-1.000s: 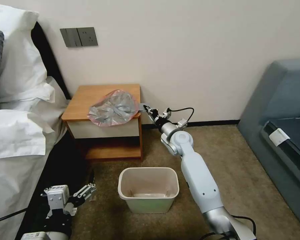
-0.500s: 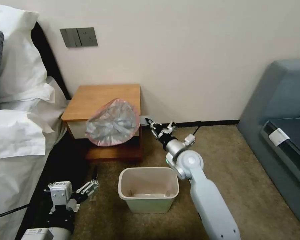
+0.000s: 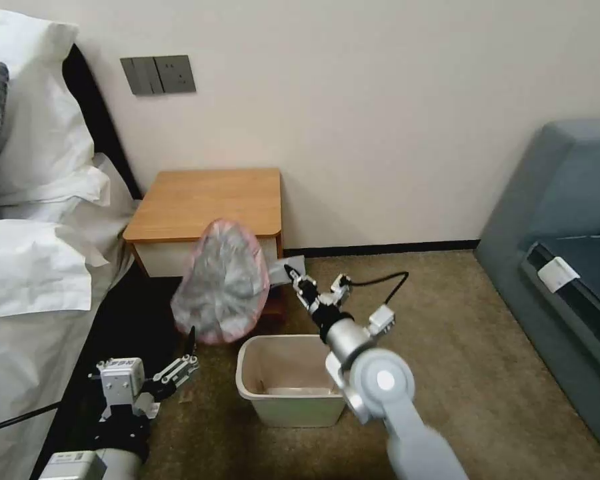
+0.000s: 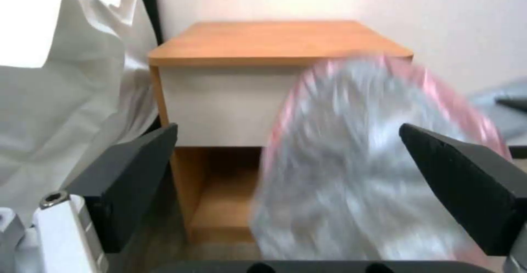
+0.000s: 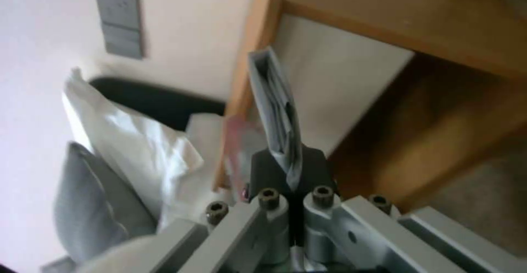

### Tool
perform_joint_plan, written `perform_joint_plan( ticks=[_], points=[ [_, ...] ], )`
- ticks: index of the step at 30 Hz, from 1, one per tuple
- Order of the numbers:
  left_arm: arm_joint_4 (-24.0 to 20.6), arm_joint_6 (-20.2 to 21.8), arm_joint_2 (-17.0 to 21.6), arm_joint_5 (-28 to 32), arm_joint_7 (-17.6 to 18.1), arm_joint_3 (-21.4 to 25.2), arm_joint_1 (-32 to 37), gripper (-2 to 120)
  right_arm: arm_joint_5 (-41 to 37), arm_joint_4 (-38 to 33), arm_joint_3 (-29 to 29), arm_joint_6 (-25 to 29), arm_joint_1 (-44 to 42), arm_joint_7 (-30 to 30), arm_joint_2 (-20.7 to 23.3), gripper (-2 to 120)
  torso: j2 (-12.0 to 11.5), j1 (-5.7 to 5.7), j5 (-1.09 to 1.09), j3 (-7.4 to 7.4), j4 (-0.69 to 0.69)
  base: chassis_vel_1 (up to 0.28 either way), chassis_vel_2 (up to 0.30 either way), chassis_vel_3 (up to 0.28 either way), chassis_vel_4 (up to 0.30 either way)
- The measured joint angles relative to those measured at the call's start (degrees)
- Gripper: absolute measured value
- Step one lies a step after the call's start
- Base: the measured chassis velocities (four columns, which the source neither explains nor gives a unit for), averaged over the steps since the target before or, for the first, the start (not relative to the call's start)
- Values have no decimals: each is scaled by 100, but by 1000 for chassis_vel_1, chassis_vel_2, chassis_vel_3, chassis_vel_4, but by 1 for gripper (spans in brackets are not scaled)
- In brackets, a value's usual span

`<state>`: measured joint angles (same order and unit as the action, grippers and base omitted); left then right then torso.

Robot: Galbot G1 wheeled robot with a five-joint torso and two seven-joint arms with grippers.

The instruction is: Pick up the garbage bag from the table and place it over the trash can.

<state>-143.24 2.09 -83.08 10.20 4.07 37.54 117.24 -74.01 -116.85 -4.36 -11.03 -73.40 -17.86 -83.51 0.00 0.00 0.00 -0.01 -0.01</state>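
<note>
The right gripper point(image 3: 291, 272) is clamped on a folded grey corner of the garbage bag point(image 3: 221, 283); in the right wrist view the two dark pads point(image 5: 269, 170) press together on a thin pleated strip of the plastic point(image 5: 277, 112). The bag hangs in the air in front of the table point(image 3: 207, 200), off its wooden top, covering part of the white drawer front and the open shelf below. It is spread into a rounded, crinkled grey sheet with a pinkish-red edge all round. Its lower edge sits just above and to the left of the trash can point(image 3: 297, 380), not over the rim. The trash can stands upright on the carpet point(image 3: 460, 347) in front of the table, mouth open, and nothing is draped on it.

The right arm reaches forward from the lower right, with the wrist above the far right corner of the trash can.

The left gripper point(image 3: 180, 373) is low at the left, near the bed point(image 3: 33, 267), with its fingers spread apart and holding nothing. In the left wrist view the two dark fingers point(image 4: 131, 174) frame the bag point(image 4: 373, 174), which hangs beyond them, apart from both; the view is blurred at the bag, so I cannot tell how near it is.

A wall socket plate point(image 3: 157, 73) sits above the table, and a grey sofa point(image 3: 567, 233) stands at the right.
</note>
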Motion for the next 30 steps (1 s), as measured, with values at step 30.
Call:
perform_joint_plan(
  ticks=[30],
  points=[
    [0,-132,-136,-40,10,-79,-225,100,873,-696,351,245,-1131,-1151,726,12,0,0,0,0,1,0,0,0,0]
  ],
)
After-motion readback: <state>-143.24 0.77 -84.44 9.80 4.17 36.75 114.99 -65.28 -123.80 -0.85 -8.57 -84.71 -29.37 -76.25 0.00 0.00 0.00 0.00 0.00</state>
